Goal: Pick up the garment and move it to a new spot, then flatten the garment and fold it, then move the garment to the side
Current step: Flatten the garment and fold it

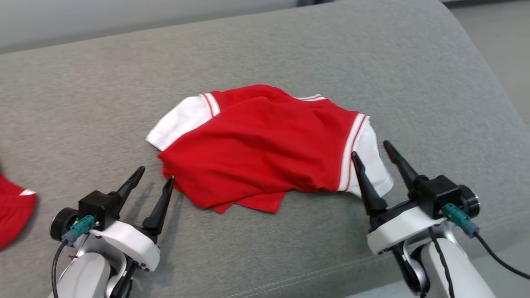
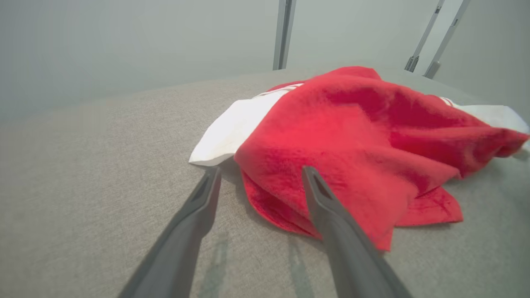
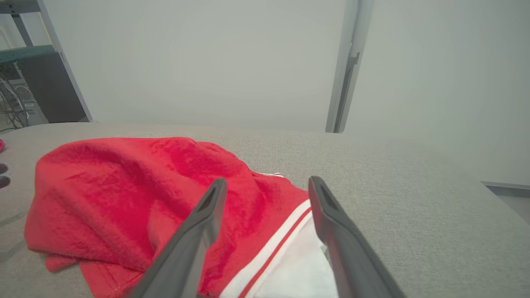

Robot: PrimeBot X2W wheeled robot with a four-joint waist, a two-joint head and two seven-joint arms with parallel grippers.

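Both tools spread wide at the near edge of a crumpled red-and-white shirt on a grey cushion.

Nearest, the left tool [image 1: 156, 173] stands with its two dark fingers wide apart and nothing between them, its inner fingertip just beside the shirt's near-left red corner. The right tool [image 1: 370, 148] is spread just as wide and holds nothing; the right white sleeve [image 1: 374, 165], edged with red-and-white striped trim [image 1: 351, 149], lies beneath its fingers, and they do not touch it. The red shirt [image 1: 256, 145] lies rumpled and doubled over itself mid-cushion [image 1: 290, 49], layered hems poking out toward the robot, the left white sleeve [image 1: 178, 122] at its far-left end. Another red cloth [image 1: 12, 215] sits well apart at the left edge. Beyond, a pale wall [image 3: 207, 62] and a grey post [image 3: 345, 66].
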